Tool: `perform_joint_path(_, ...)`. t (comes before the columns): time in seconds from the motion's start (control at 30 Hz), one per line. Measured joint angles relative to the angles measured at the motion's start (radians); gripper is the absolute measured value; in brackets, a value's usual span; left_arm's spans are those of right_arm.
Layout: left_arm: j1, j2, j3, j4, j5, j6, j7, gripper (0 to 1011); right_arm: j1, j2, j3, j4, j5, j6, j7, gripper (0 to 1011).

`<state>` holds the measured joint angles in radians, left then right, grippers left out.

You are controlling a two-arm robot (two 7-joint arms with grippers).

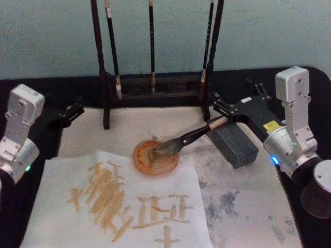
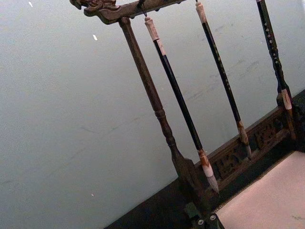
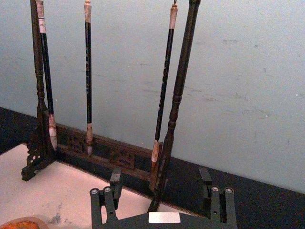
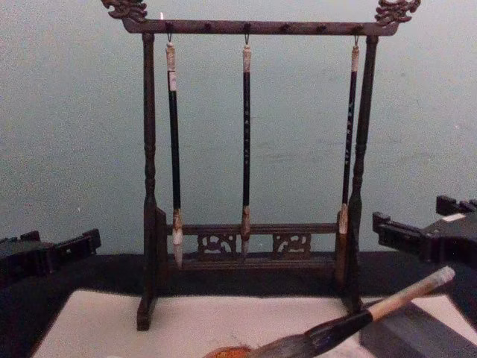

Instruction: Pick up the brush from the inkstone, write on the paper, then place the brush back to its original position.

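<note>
Counting the calligraphy set

Three slim black brushes [image 4: 246, 134] are hanging from one dark wooden brush rack [image 4: 149, 186]; one thick brush [image 1: 186, 138] is resting on one orange inkstone [image 1: 156, 158]; one grey block [image 1: 237, 144] and one written-on paper [image 1: 119, 206] are lying by; two grippers are showing, left gripper [image 1: 70, 113] and right gripper [image 1: 227, 111].

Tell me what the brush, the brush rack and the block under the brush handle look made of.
Brush: likely wood or bamboo handle, hair tuft; bushy grey bristles.
Brush rack: dark carved wood, by its turned posts.
Block: grey, matte, possibly stone; uncertain.
</note>
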<state>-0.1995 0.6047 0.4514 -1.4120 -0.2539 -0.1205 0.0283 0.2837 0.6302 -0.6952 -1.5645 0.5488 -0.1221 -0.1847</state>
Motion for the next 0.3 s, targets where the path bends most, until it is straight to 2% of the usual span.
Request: perform_joint_path(0.3,0.0,0.0,0.0,0.0,0.0,0.0,0.0,1002,0.0,0.0,0.0,0.0,0.0,0.0,0.0,1008)
